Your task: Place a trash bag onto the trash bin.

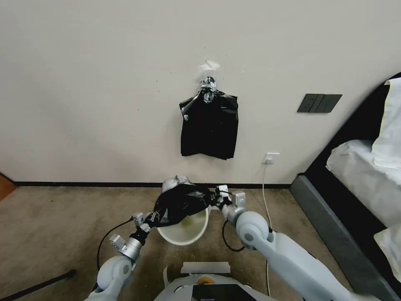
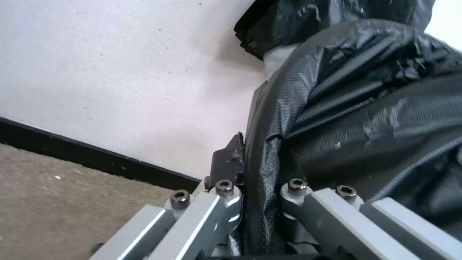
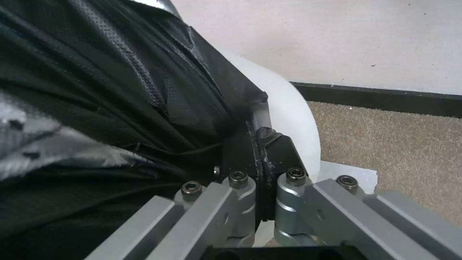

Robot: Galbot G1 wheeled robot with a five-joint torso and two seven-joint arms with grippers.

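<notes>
the trash bag point(image 1: 181, 205) hangs stretched between the two grippers over the far part of the trash bin point(image 1: 186, 232), the left gripper point(image 1: 151, 219) pinched tight on its near-left edge and the right gripper point(image 1: 214, 200) clamped on the opposite edge. below and between them the bin's near rim and inside are uncovered, and a bunch of spare bags point(image 1: 209, 127) hangs on the wall beyond. to do this well, i'd say keep both pinches firm, hold the mouth spread wider than the rim and lower evenly.

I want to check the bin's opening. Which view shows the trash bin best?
Head view: the trash bin shows its open mouth and rim, partly under the trash bag. Right wrist view shows the bag and just a curve of the bin's rim; left wrist view, bag.
</notes>
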